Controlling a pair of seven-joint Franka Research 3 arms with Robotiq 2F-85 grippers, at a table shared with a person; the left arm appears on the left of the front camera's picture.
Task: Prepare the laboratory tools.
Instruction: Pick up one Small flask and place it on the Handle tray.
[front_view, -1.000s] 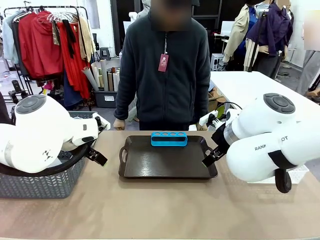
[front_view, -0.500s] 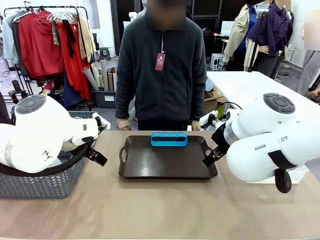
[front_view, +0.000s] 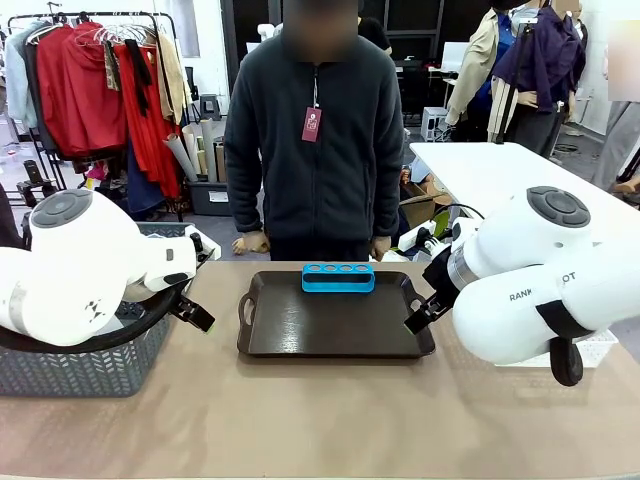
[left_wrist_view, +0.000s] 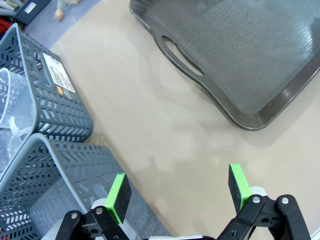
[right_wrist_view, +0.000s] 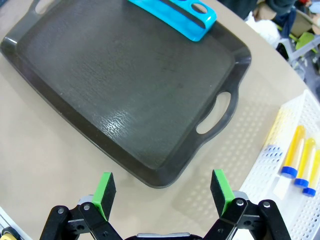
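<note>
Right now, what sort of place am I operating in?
Probably a staged test room rather than a real lab: a clothes rail at the back, a plain table bearing a dark tray and blue rack, and blue-capped tubes in a white basket.

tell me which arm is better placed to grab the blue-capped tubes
Right. The amber tubes lie in the white basket beside the open right gripper; the open left gripper hangs by the grey baskets, across the tray.

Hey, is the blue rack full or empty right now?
Empty: the rack has all four holes open, and tubes lie in a white basket.
</note>
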